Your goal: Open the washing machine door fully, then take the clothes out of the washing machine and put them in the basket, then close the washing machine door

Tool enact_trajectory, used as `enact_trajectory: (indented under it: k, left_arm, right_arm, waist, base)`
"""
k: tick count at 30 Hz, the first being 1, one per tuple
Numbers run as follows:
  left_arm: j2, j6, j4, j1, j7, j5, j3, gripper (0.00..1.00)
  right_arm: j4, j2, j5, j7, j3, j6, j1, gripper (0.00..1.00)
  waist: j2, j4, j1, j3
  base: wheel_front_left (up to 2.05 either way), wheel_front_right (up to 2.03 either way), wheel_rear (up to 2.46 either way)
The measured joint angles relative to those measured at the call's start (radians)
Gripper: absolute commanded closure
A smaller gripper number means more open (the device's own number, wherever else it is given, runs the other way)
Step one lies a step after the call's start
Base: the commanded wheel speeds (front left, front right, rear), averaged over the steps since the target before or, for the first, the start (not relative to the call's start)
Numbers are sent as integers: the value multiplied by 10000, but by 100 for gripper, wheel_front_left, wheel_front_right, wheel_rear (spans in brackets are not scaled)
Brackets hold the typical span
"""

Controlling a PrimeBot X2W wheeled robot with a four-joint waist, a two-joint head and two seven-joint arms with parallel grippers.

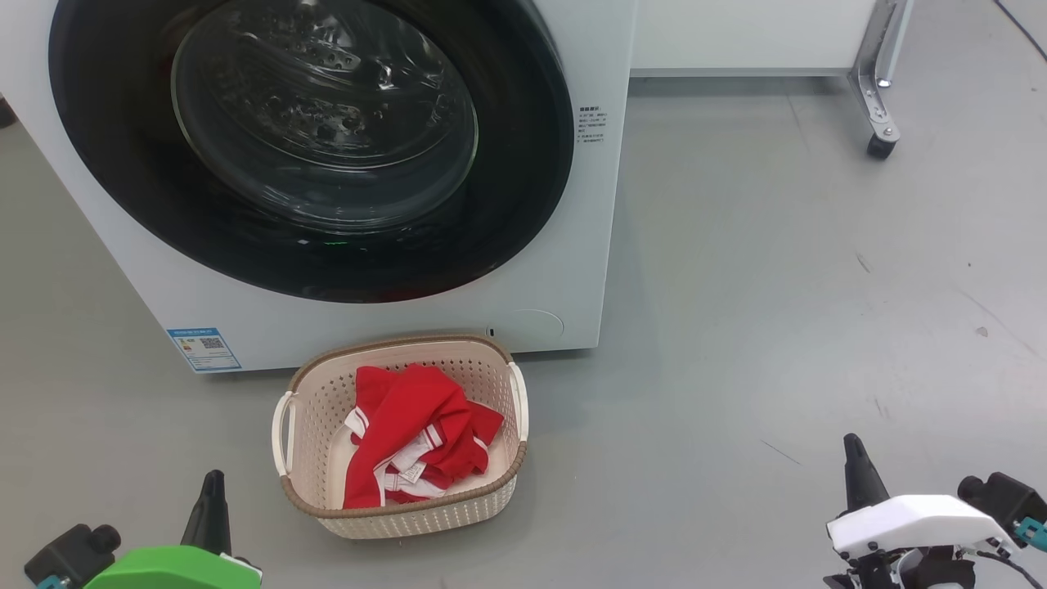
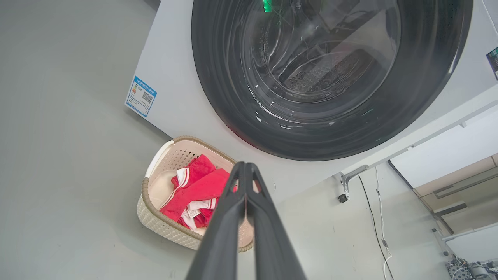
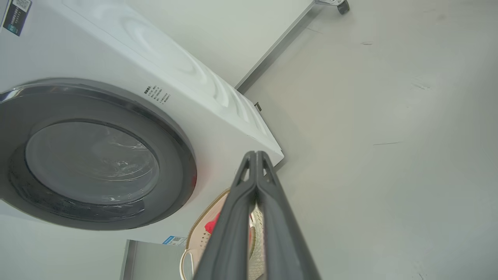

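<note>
The white washing machine (image 1: 564,270) stands ahead with its round black door (image 1: 311,147) closed flush against the front. On the floor just before it sits the cream basket (image 1: 401,507), holding the red clothes (image 1: 413,438) with white trim. My left gripper (image 1: 213,483) is low at the left, shut and empty, short of the basket's left handle. Far to the right, my right gripper (image 1: 855,450) is shut and empty too. In the left wrist view the shut fingers (image 2: 245,171) point over the basket (image 2: 155,217) and the clothes (image 2: 194,190). The right wrist view has the door (image 3: 93,155) and basket (image 3: 194,249).
A blue label (image 1: 204,349) sits at the machine's lower left corner. A white cabinet on a metal leg with a castor (image 1: 879,146) stands at the back right. Open grey floor (image 1: 777,327) lies right of the machine.
</note>
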Motion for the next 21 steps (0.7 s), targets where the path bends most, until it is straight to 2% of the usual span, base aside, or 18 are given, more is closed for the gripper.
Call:
enact_trajectory:
  k: [21]
  left_arm:
    - [-17,-217,-2,-398,671,-2915,364,100]
  right_arm:
    - [-13,-121,2857,617,-602,213,-385,100]
  waist:
    - [0,8,0,25]
  base:
    - [0,0,0]
